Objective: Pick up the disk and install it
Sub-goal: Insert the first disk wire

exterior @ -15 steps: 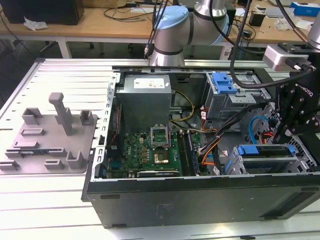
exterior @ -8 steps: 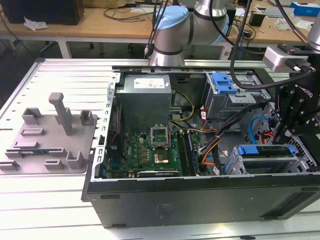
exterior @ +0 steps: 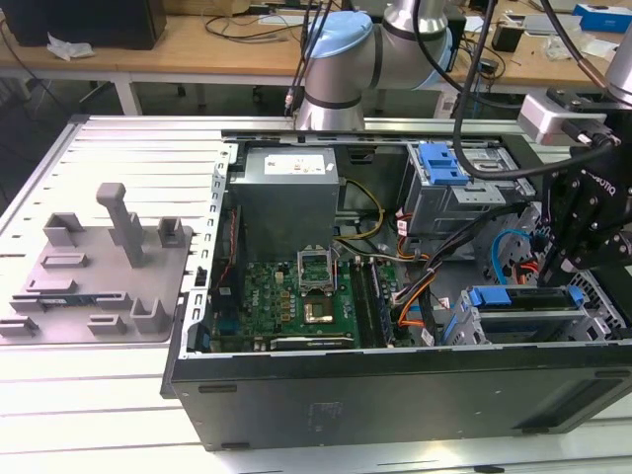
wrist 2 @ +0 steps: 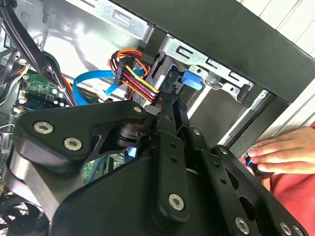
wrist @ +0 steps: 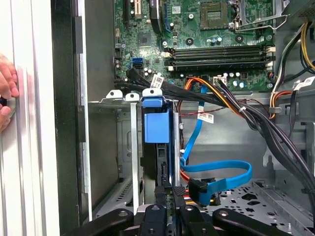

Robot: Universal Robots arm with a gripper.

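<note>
The disk (exterior: 523, 296), a silver drive in a bright blue carrier, lies in the drive cage at the front corner of the open computer case, on the exterior view's right. In the first wrist view the disk (wrist: 156, 123) is seen end-on, standing in its cage slot. My gripper (exterior: 563, 262) hangs just over the disk's end. In both wrist views the gripper (wrist: 170, 195) (wrist 2: 173, 105) has its black fingers (wrist: 160, 196) close together, tips at the disk's near edge. Whether they pinch the disk is hidden.
A person's hand (wrist 2: 283, 155) (wrist: 6, 93) rests outside the case wall by the cage. A blue flat cable (wrist: 216, 172) and bundled wires (wrist: 231, 98) run beside the slot. The motherboard (exterior: 296, 296), power supply (exterior: 286, 188) and a blue-latched cage (exterior: 441, 163) fill the case. A grey fixture plate (exterior: 99, 267) lies left.
</note>
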